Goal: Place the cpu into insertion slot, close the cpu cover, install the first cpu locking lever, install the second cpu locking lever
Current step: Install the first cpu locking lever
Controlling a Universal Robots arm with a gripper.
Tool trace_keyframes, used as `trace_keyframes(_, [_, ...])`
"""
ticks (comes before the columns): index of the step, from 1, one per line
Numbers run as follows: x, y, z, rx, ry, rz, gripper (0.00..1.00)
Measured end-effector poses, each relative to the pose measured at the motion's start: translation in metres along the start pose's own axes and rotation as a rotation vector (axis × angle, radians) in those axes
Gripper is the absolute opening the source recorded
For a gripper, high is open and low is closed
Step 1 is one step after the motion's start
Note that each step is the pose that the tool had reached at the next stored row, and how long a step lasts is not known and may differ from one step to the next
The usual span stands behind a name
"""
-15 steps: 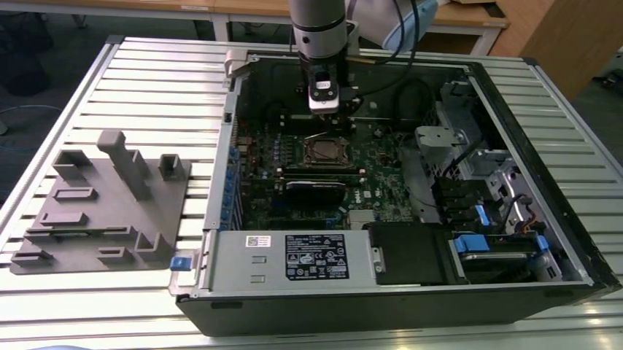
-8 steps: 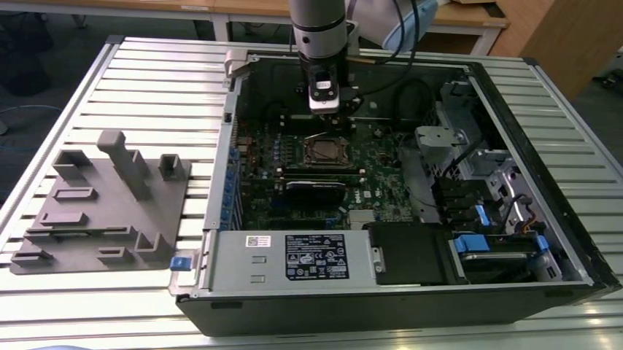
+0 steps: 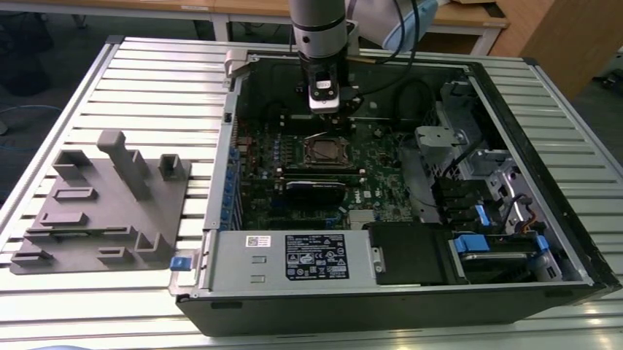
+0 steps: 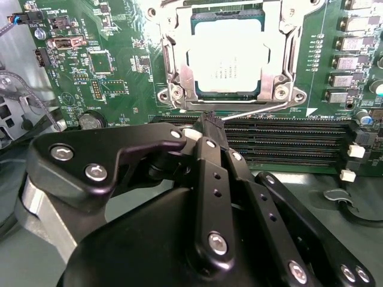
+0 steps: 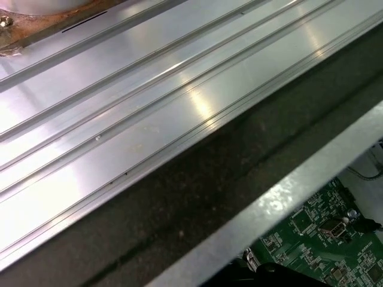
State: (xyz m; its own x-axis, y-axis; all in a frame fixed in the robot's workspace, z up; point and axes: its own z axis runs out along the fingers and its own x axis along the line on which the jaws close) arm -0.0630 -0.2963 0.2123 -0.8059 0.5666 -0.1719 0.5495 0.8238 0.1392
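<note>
one pincer [image 4: 208, 119], narrow, tips pressed together, touching end of thin locking lever [image 4: 257, 110] just beside memory slots [image 4: 287, 140]; cannot tell if lever gripped. cpu [image 4: 224, 57] seated in insertion slot [image 3: 322, 151], cpu cover [image 4: 178, 75] closed flat around it. in exterior view, slot sits near centre of frame inside open computer case [image 3: 389, 310] on ribbed surface [image 3: 146, 80].
</note>
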Motion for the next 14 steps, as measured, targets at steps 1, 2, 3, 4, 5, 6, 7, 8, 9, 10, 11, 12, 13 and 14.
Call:
trace_keyframes(1, [0.0000,0.0000,0.0000,0.0000,0.0000,0.000,0.11])
trace_keyframes(2, [0.0000,0.0000,0.0000,0.0000,0.0000,0.000,0.11])
trace_keyframes(3, [-0.0001,0.0001,-0.0001,0.0001,0.0000,0.000,0.11])
trace_keyframes(4, [-0.0001,0.0001,-0.0005,0.0005,0.0001,0.000,0.11])
trace_keyframes(5, [-0.0002,0.0001,-0.0010,0.0006,0.0001,0.000,0.11])
trace_keyframes(6, [-0.0003,0.0002,-0.0016,0.0002,0.0000,0.000,0.11])
trace_keyframes(7, [-0.0005,0.0004,-0.0023,0.0002,0.0000,0.000,0.11])
trace_keyframes(8, [-0.0006,0.0005,-0.0028,0.0000,0.0000,0.000,0.11])
trace_keyframes(9, [-0.0006,0.0005,-0.0029,-0.0002,0.0000,0.000,0.11])
trace_keyframes(10, [-0.0006,0.0005,-0.0028,-0.0016,0.0009,0.000,0.11])
trace_keyframes(11, [-0.0006,0.0004,-0.0028,-0.0061,0.0041,0.001,0.11])
trace_keyframes(12, [-0.0006,0.0004,-0.0028,-0.0126,0.0087,0.003,0.11])
trace_keyframes(13, [-0.0005,0.0004,-0.0027,-0.0194,0.0132,0.005,0.11])
trace_keyframes(14, [-0.0005,0.0004,-0.0027,-0.0224,0.0153,0.006,0.11])
